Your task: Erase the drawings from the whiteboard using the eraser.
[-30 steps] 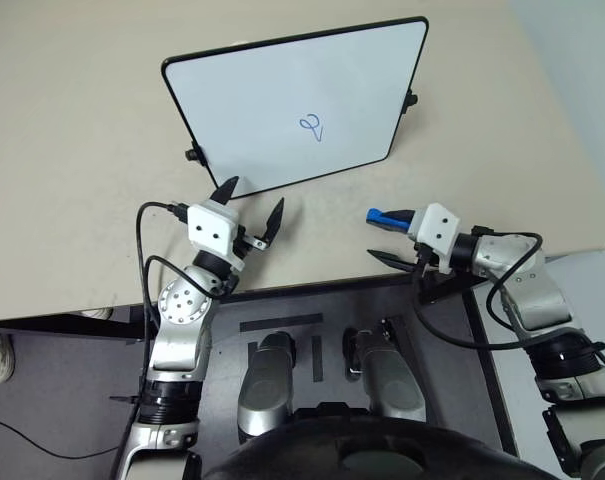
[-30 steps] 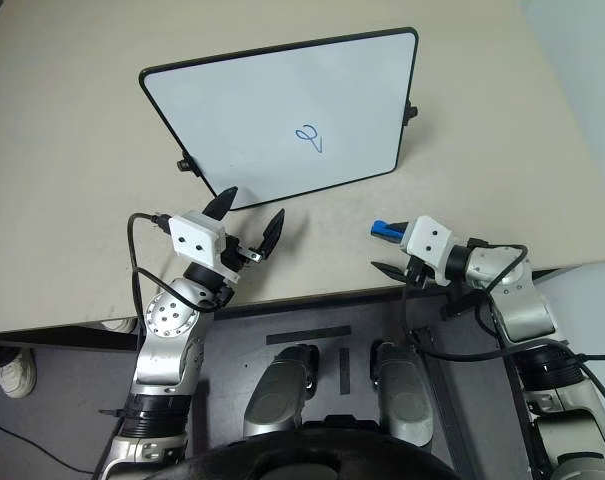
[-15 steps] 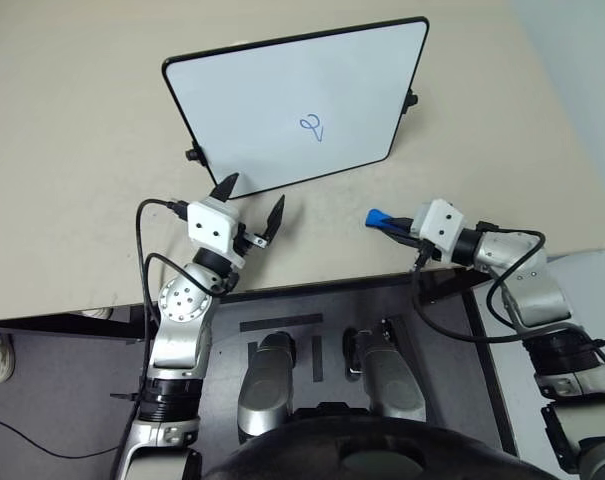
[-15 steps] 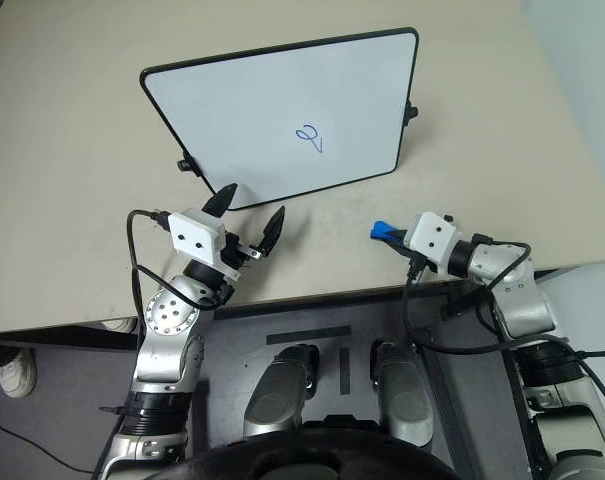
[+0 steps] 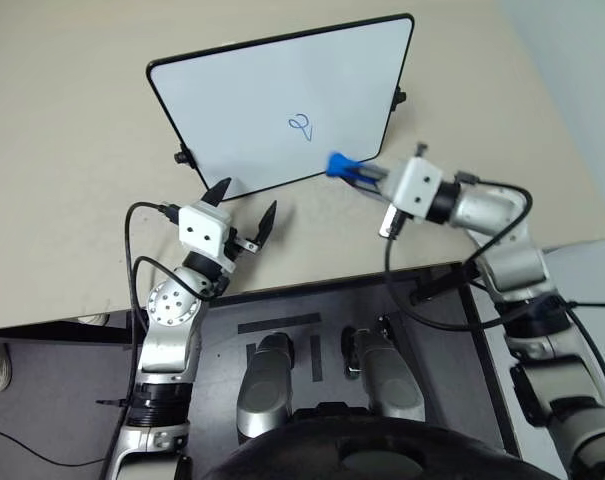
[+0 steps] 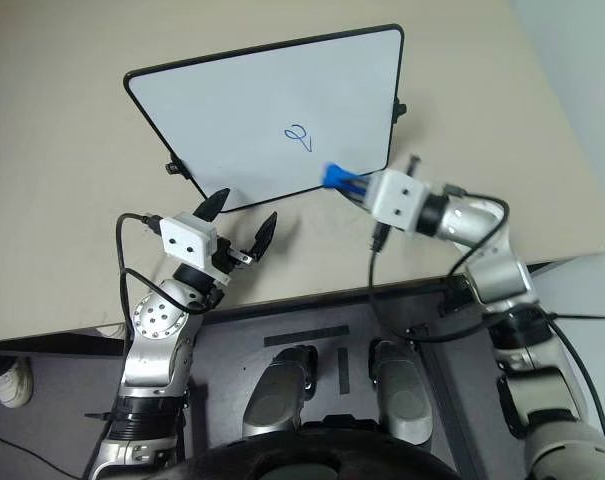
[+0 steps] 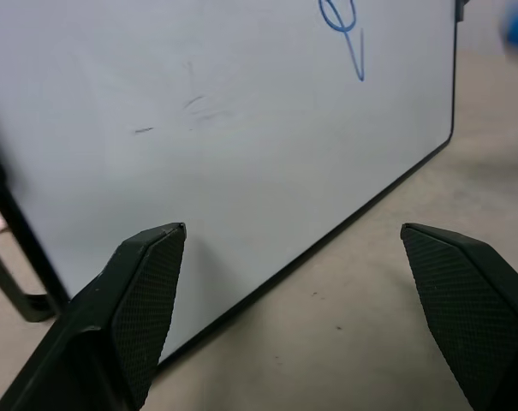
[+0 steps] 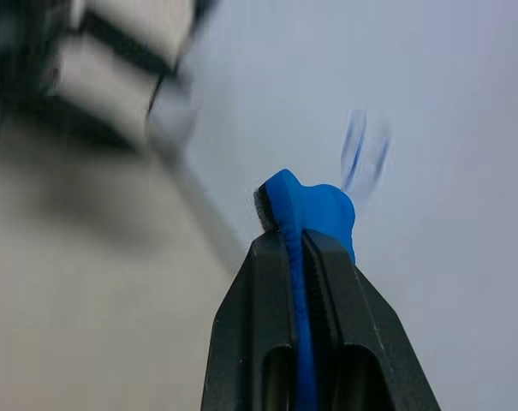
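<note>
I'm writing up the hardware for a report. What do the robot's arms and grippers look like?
Both arms are silver-grey metal segments with black joints and loose black cables looping alongside. Each wrist carries a white boxy block with small dark dots. The left gripper and right gripper each have two black pointed fingers; the left wrist view shows cross-hatched texture on the finger pads.

Whiteboard (image 5: 272,110) propped tilted on table, blue drawings (image 5: 301,125) unerased; blue eraser (image 5: 339,165) at its lower edge

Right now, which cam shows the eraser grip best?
Right wrist view: the eraser sits clamped between the right hand fingers, tip protruding. Both eye views show it small, near the whiteboard lower edge.
</note>
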Robot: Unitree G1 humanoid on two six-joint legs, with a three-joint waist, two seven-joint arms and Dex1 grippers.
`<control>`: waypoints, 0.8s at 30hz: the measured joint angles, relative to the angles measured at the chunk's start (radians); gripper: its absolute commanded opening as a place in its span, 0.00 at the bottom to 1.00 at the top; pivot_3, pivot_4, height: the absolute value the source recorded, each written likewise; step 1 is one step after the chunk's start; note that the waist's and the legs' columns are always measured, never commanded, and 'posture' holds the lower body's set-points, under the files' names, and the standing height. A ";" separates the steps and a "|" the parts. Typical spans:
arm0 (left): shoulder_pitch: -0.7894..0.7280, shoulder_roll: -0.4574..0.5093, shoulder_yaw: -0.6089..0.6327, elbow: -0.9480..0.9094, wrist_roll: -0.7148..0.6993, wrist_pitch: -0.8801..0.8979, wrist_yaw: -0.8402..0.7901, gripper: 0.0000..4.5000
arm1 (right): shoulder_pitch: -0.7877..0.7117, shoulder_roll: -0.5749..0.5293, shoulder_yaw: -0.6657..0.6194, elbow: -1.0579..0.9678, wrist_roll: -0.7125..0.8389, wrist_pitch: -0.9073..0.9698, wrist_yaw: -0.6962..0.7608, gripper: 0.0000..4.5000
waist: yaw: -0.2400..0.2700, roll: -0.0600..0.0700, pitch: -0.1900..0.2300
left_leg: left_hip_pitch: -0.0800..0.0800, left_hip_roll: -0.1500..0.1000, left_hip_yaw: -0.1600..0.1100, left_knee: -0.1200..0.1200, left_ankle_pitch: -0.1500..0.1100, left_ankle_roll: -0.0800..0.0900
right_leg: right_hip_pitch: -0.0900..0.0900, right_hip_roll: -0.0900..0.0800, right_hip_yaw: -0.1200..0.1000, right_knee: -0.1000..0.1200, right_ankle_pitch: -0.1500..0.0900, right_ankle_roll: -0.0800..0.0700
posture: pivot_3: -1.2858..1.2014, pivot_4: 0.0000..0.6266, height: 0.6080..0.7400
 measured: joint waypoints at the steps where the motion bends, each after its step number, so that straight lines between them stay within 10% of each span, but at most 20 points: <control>1: -0.011 0.000 0.000 -0.001 0.000 0.007 0.003 0.97 | -0.053 0.017 0.016 0.053 -0.035 -0.060 -0.017 0.00 | 0.004 0.000 0.000 | 0.000 0.000 0.000 0.000 0.000 0.000 | 0.000 0.000 0.000 0.000 0.000 -0.001 | 0.52 0.24 1.00; 24: -0.010 -0.025 -0.005 -0.024 0.008 0.019 0.026 0.97 | -0.328 0.115 0.123 0.923 -0.358 -0.652 -0.304 0.00 | 0.006 0.000 0.000 | -0.001 -0.001 0.000 0.000 -0.002 -0.001 | -0.006 -0.003 0.000 0.005 0.005 -0.007 | 0.52 0.24 1.00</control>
